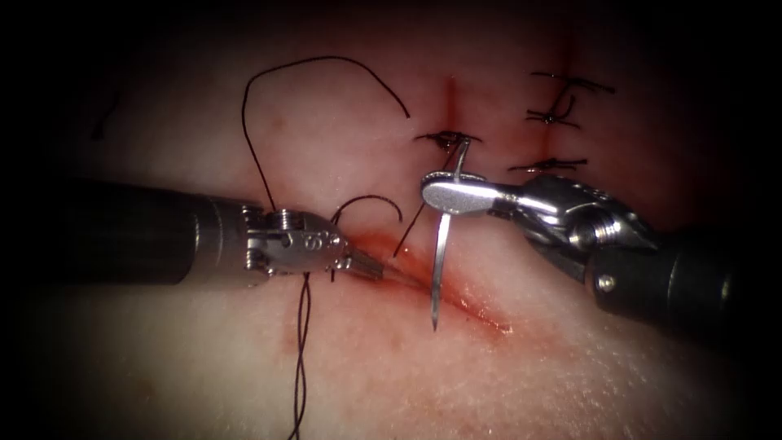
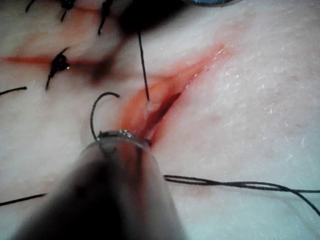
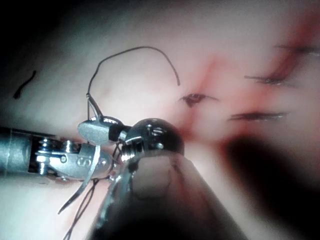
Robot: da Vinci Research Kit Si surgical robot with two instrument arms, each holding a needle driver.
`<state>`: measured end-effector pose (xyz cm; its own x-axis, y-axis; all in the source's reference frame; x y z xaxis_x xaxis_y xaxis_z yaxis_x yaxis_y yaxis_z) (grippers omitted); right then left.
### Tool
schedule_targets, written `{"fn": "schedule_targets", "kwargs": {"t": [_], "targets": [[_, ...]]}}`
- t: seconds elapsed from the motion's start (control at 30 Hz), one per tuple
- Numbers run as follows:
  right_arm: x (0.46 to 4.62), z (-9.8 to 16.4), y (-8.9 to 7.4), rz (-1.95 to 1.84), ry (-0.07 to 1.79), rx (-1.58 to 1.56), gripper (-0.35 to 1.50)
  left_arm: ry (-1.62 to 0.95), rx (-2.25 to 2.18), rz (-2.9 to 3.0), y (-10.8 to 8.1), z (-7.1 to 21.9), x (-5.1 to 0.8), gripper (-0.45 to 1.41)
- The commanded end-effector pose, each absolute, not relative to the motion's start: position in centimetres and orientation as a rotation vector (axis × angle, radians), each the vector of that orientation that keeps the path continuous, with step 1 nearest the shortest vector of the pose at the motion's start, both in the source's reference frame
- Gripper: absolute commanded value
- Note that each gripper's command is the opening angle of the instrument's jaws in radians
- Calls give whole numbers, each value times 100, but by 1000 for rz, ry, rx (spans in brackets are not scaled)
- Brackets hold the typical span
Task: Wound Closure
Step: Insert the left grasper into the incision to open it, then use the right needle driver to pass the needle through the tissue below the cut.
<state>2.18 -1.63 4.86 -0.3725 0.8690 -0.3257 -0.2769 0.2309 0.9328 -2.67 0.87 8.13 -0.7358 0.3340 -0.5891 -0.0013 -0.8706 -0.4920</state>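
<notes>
The right tool (image 1: 456,195) has its jaws shut on the needle (image 1: 441,248). It grips the needle high up, near the thread end, so the long sharp part hangs down. The tip points at the cut (image 1: 456,297) and hangs in the air clear of it. The tip is not in the tissue (image 1: 570,367) yet.

The left tool (image 1: 366,265) comes in from the left, and its thin jaws are closed at the left end of the cut. They seem to pinch the edge of the tissue there, maybe to hold it steady for the needle.

The needle is shiny, thin and bent like a bow. The thread (image 1: 303,358) is dark and fine. It loops above the left tool and twists down below it. The tissue is pale, soft and wet, with red fluid (image 1: 391,261) along the cut. Dark knots (image 1: 446,140) sit on the tissue farther up.
</notes>
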Motion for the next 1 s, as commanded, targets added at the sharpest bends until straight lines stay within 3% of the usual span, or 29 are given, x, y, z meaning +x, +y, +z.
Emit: {"fn": "schedule_targets", "kwargs": {"t": [0.03, 0.43, 0.63, 0.7, 0.9, 1.0], "targets": [[227, 490, -158, 1374, 1460, 590, -35, -704, -1048, 2674, 89, 821, -273, -45], [254, 536, -184, 1205, 1371, 209, -35, -750, -922, 2753, 88, 818, -279, -42], [266, 580, -190, 1189, 1321, 145, -35, -772, -875, 2786, 76, 807, -272, 27], [266, 581, -190, 1182, 1317, 129, -35, -773, -867, 2784, 75, 806, -271, 32], [264, 576, -188, 1129, 1294, 49, -35, -784, -828, 2793, 71, 801, -267, 73], [267, 572, -189, 1104, 1294, 1, -35, -785, -828, 2792, 70, 799, -268, 73]]}}
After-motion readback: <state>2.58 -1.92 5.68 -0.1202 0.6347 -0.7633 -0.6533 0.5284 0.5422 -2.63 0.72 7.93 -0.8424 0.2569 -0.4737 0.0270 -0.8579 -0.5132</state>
